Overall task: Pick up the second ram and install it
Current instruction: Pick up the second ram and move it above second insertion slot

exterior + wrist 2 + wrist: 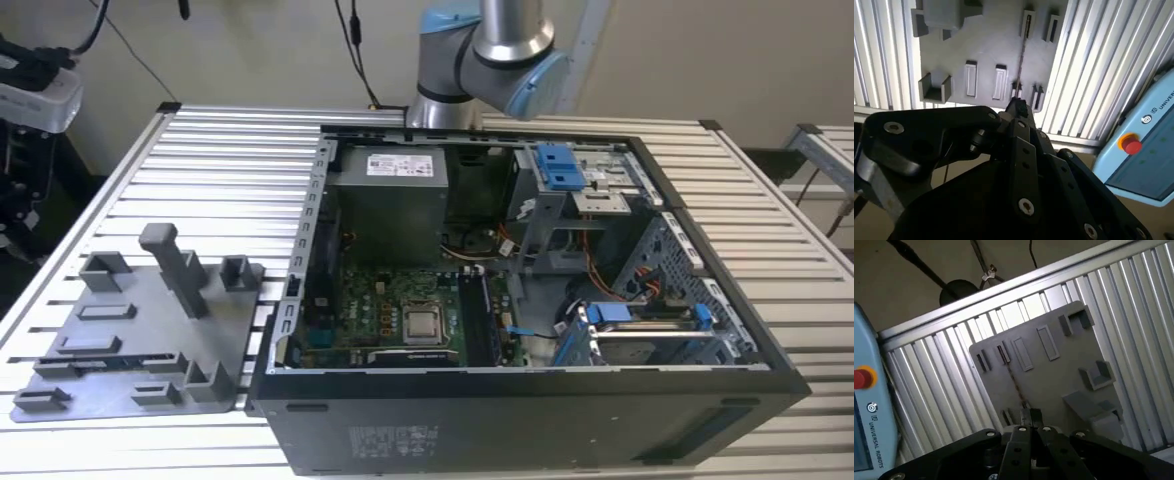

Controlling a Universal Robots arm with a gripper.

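Note:
The second ram (96, 358) stands on edge in slots near the front of the grey fixture plate (227, 320), at the exterior view's left. In both wrist views it shows edge-on as a thin dark line (1022, 55) (1015, 384) across the plate (989, 45) (1054, 375). My gripper (1017, 106) (1031, 415) hangs well above the plate, roughly in line with the stick and apart from it. Its black fingers are shut together with nothing between them.
An open computer case (747, 330) with a motherboard (387, 310) fills the middle of the ribbed metal table (227, 170). Grey posts and blocks (171, 262) rise from the plate. A pale blue teach pendant with a red button (1132, 144) (863, 377) lies beyond the table edge.

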